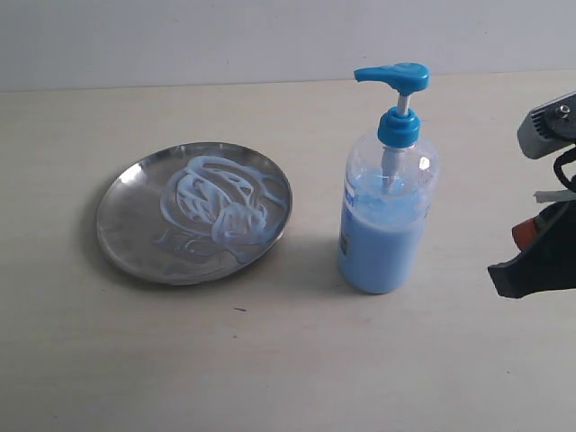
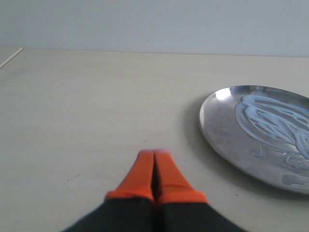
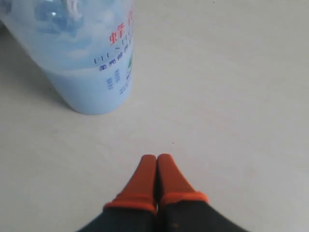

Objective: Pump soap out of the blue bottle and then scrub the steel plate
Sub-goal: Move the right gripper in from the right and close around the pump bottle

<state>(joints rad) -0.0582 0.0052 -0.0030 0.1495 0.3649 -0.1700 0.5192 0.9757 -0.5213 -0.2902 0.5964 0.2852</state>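
Note:
The steel plate (image 1: pixel 194 212) lies on the table left of centre, its middle covered with whitish-blue swirls of soap (image 1: pixel 216 202). The blue bottle (image 1: pixel 389 193) stands upright to its right, about half full of pale blue liquid, pump head raised. My right gripper (image 3: pixel 157 156) is shut and empty over bare table, a short way from the bottle's base (image 3: pixel 89 63); its arm shows at the exterior view's right edge (image 1: pixel 540 261). My left gripper (image 2: pixel 154 152) is shut with nothing in it, beside the plate (image 2: pixel 227 125), apart from its rim. The left gripper does not show in the exterior view.
The pale wooden table (image 1: pixel 288 360) runs to a white wall at the back. A table edge (image 2: pixel 10 57) shows far off in the left wrist view.

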